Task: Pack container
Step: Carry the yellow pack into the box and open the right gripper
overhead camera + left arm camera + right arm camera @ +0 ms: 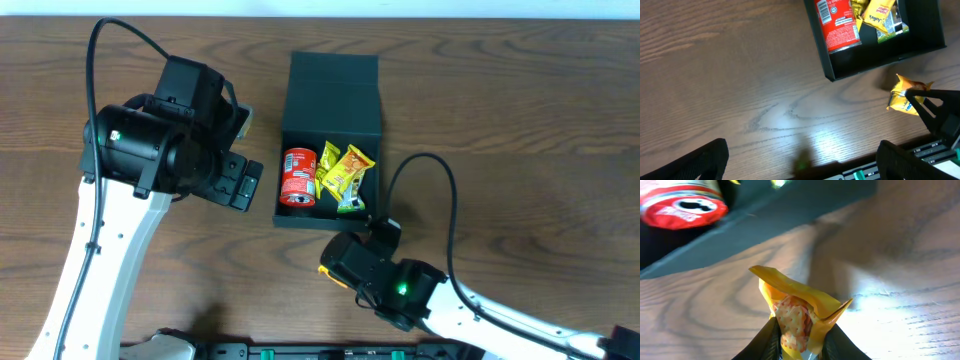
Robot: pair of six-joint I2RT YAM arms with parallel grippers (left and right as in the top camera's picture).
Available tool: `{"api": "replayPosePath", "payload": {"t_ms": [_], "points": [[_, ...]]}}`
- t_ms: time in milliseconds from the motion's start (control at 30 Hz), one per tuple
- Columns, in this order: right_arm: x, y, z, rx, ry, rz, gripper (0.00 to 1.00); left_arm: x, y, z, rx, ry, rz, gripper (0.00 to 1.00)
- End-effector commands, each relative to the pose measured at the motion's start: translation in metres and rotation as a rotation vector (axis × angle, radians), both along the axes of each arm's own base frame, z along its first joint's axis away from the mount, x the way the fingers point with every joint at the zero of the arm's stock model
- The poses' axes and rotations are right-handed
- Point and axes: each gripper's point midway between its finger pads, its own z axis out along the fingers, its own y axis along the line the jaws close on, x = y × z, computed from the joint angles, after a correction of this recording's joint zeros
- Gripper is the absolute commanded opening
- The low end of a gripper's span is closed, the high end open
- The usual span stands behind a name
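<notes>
The container (333, 125), a dark teal-green box, lies open in the middle of the table with its flap lid (333, 68) folded back. Inside it are a red can (298, 177) and yellow snack packets (344, 172). My right gripper (801, 336) is shut on another yellow snack packet (799, 307), just off the container's near wall (740, 236). In the left wrist view the same packet (904, 95) is lifted a little off the wood beside the box corner (832, 75). My left gripper (802, 161) is open and holds nothing, left of the box.
Bare wood-grain table surrounds the box. A black rail with green parts (940, 150) runs along the near table edge. The left arm (160, 140) stands close to the box's left side, and the right arm's cable (440, 200) loops to its right.
</notes>
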Motion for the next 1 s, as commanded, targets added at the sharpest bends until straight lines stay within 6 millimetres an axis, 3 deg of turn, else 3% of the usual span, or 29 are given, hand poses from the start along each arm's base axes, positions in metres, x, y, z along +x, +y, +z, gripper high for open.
{"api": "replayPosePath", "payload": {"t_ms": [0,233,367,500,833,967], "points": [[0.017,0.007,0.028,0.001,-0.105,0.038,0.25,0.001,0.001,0.006,0.0,-0.023,0.003,0.96],[0.038,0.023,0.07,0.003,-0.237,0.099,0.25,0.001,0.001,0.006,0.0,-0.022,0.003,0.95],[0.057,0.016,0.09,-0.07,-0.349,0.101,0.26,0.001,0.001,0.006,0.0,-0.022,0.003,0.95],[0.068,0.004,0.091,-0.134,-0.38,0.116,0.26,0.001,0.001,0.006,0.0,-0.022,0.003,0.95],[0.11,-0.052,0.09,-0.282,-0.402,0.016,0.29,0.002,0.001,0.006,-0.001,-0.027,0.003,0.95],[0.115,-0.052,0.079,-0.263,-0.359,0.016,0.29,0.005,0.0,0.007,-0.005,-0.039,0.003,0.95]]}}
